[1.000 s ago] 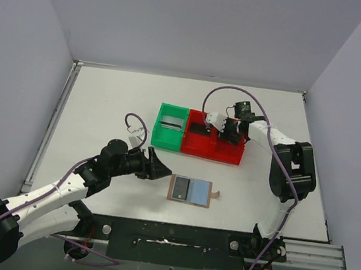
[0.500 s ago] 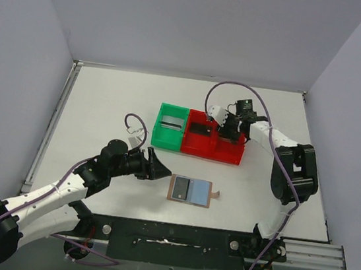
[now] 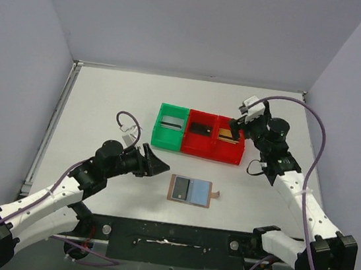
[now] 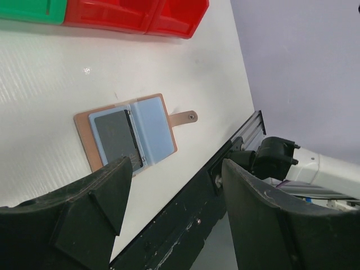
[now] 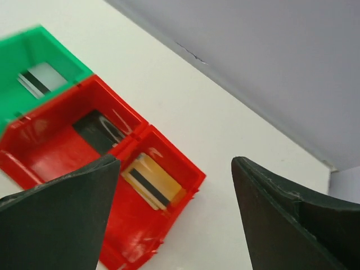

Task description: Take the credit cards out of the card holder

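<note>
The card holder (image 3: 190, 191) (image 4: 126, 138) lies open and flat on the table near the front edge, its brown tab (image 3: 214, 194) pointing right. A dark card (image 4: 112, 135) shows in its left pale blue pocket. My left gripper (image 3: 160, 166) (image 4: 177, 185) hovers just left of the holder, open and empty. My right gripper (image 3: 237, 125) (image 5: 175, 163) hangs open and empty above the right end of the red bin (image 3: 198, 152). A yellow card with a black stripe (image 3: 228, 135) (image 5: 152, 183) lies in that bin's right compartment.
A second dark card (image 3: 199, 128) (image 5: 98, 132) lies in the red bin's left compartment. A pale striped card (image 3: 170, 125) (image 5: 39, 79) lies in the green bin (image 3: 159, 135). The black front rail (image 4: 219, 169) runs just in front of the holder.
My right gripper opened and drew back to the right, out of the red bin, leaving the yellow card there. My left gripper barely moved and stayed open.
</note>
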Motion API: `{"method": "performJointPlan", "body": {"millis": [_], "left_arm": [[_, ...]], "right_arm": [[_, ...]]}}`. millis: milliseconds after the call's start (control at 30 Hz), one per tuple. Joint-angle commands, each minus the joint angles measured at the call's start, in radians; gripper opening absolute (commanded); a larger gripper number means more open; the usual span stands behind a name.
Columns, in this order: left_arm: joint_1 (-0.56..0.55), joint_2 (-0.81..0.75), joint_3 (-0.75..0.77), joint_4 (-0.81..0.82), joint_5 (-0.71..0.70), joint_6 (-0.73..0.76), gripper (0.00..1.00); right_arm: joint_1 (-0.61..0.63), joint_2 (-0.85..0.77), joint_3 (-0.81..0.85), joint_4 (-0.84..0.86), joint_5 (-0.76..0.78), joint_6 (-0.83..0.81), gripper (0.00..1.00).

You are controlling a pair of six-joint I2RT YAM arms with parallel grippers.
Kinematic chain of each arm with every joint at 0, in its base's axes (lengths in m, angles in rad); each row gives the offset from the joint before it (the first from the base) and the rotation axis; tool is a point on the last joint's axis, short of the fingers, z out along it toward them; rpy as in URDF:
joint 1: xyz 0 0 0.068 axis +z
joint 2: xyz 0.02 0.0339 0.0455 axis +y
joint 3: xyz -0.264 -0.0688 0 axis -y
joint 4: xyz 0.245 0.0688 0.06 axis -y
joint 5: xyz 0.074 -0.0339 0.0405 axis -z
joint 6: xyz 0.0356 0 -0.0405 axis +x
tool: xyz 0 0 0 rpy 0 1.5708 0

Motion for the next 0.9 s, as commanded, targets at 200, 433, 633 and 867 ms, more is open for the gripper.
{"method": "performJointPlan", "body": {"millis": [200,433,633,867], "left_arm": [[0.024,-0.020,0.018,0.035,-0.088,-0.054,0.65],[0.064,-0.007,-0.007,0.048,-0.056,-0.129,0.68],[0.073,0.048,0.011,0.036,0.007,-0.137,0.68],[0.073,0.124,0.012,0.078,0.060,-0.135,0.63]], "right_arm": [[-0.024,-0.276,-0.196,0.003,0.060,0.918,0.98],[-0.029,-0.330,-0.341,-0.003,-0.129,1.148,0.98],[0.117,-0.359,-0.388,-0.078,-0.014,1.308,0.88],[0.470,-0.225,-0.350,-0.122,0.302,1.443,0.74]]}}
